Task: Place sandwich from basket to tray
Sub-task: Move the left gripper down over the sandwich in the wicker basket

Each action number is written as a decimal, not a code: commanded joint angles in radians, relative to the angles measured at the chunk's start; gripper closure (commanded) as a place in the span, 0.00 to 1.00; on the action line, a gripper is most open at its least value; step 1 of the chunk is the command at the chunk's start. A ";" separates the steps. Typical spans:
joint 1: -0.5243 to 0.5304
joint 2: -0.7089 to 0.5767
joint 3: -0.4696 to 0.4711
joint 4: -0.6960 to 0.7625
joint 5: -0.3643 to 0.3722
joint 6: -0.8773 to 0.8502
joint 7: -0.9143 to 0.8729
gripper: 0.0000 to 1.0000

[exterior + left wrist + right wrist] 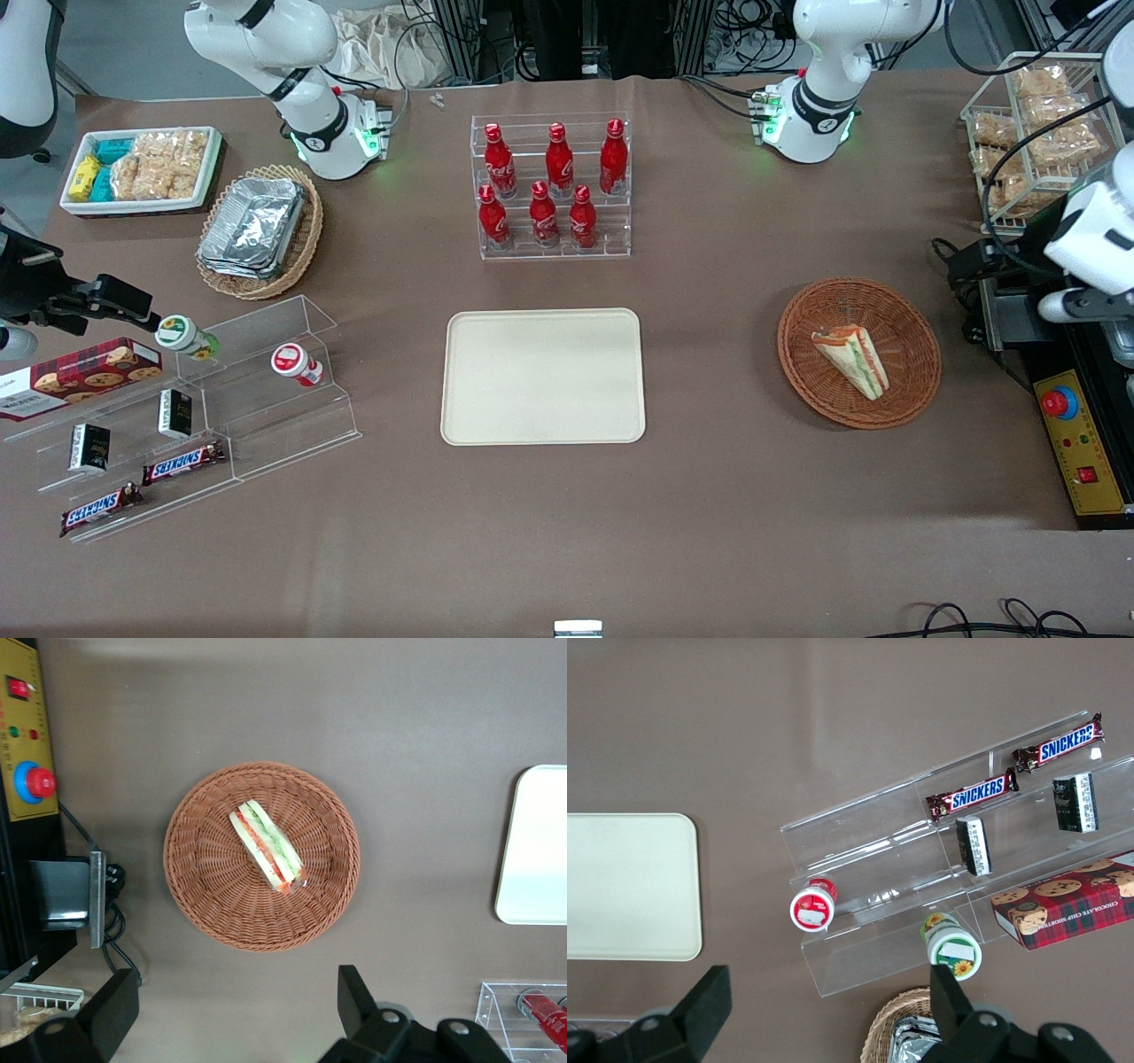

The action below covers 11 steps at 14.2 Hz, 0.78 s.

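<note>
The tray point(543, 376) lies flat on the brown table point(709, 532), nearer the front camera than anything else in the middle of the cloth, its cream surface bare. Beside the tray, toward the working arm's end of the table, sits the basket point(859, 352), well apart from the tray's rim. The sandwich point(851, 358) lies inside the basket, its orange and green layers showing along one long edge, its narrow tip pointing toward the front camera. From the wrist camera the sandwich point(267, 846) rests near the middle of the basket point(262, 856), untouched, with a corner of the tray point(534, 847) showing at the side. The gripper point(235, 1010) hangs above the table just beside the basket, well clear of it, its two dark fingers point(357, 1003) spread wide apart and holding nothing. Past the basket, at the working arm's end, a yellow control box point(1080, 455) with a red button sits at the table's edge. Farther from the front camera than the tray, a clear rack point(554, 189) holds six red bottles point(543, 215) in two rows.
</note>
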 commanded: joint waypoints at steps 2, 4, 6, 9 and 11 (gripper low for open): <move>0.006 0.058 0.002 0.072 0.005 -0.026 0.008 0.00; 0.006 0.088 0.002 0.088 0.017 -0.024 -0.027 0.00; 0.008 0.105 0.004 0.056 0.011 -0.012 -0.154 0.00; 0.006 0.107 0.005 -0.062 0.018 0.060 -0.332 0.00; 0.003 0.091 0.004 -0.186 0.020 0.216 -0.479 0.00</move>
